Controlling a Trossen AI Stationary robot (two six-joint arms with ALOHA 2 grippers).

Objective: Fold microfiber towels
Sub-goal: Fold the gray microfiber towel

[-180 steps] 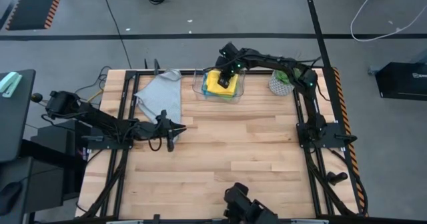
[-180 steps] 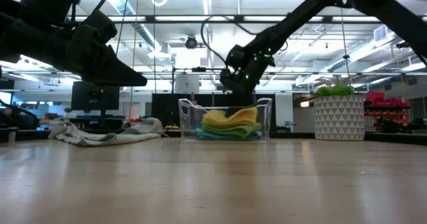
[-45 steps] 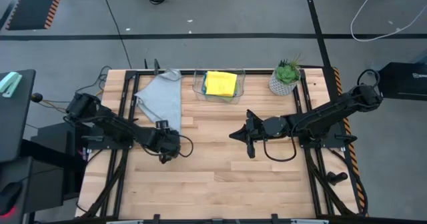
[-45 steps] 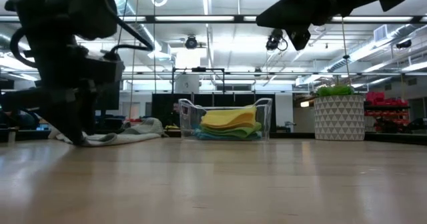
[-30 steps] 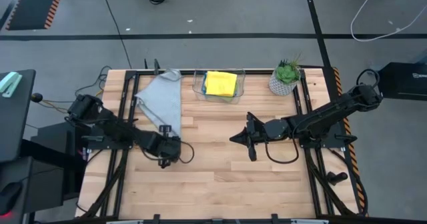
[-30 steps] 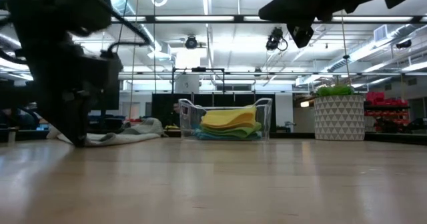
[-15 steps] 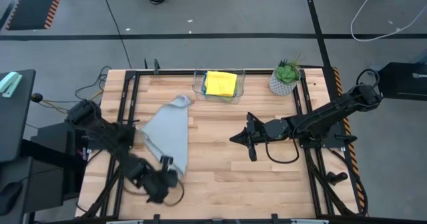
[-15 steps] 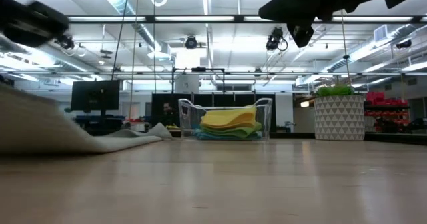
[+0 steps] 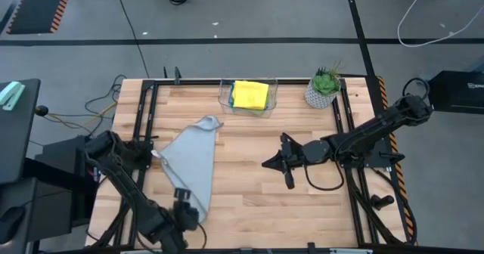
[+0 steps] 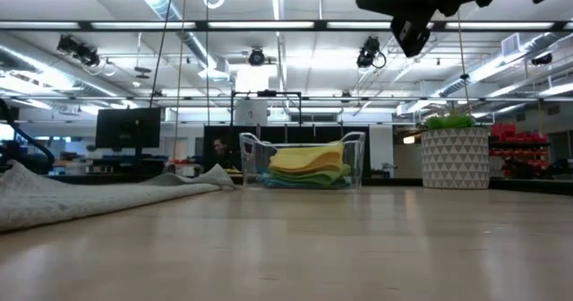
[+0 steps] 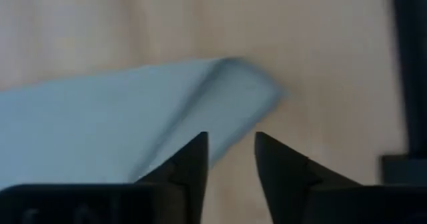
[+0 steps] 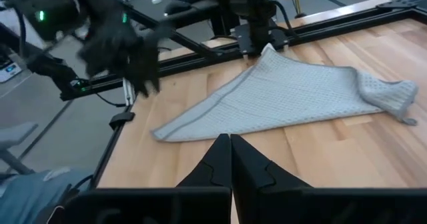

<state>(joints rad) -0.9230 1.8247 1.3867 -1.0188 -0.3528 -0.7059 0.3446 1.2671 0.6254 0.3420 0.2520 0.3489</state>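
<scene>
A grey microfiber towel (image 9: 193,162) lies flat on the left half of the table, drawn out into a long triangle. Its bunched far corner (image 9: 209,123) points at the bin and its near corner (image 11: 230,84) lies by the front edge. My left gripper (image 9: 184,199) hangs open just above that near corner, and its fingers (image 11: 197,151) touch nothing. My right gripper (image 9: 283,167) is shut and empty above mid-table, pointing at the towel (image 12: 287,94). More folded towels, yellow (image 9: 250,94) on top, lie in a clear bin (image 10: 300,162).
A potted plant (image 9: 323,88) stands at the far right, next to the clear bin (image 9: 227,97). Black frame rails (image 9: 140,133) run along the table's left and right sides. Bare wood lies between the towel and my right gripper and along the front.
My left gripper has swung from the far left toward the table's near edge, dragging the grey towel by one corner. The towel slid off the far-left corner and now lies drawn out toward the front. The gripper has then opened, let go and risen a little.
</scene>
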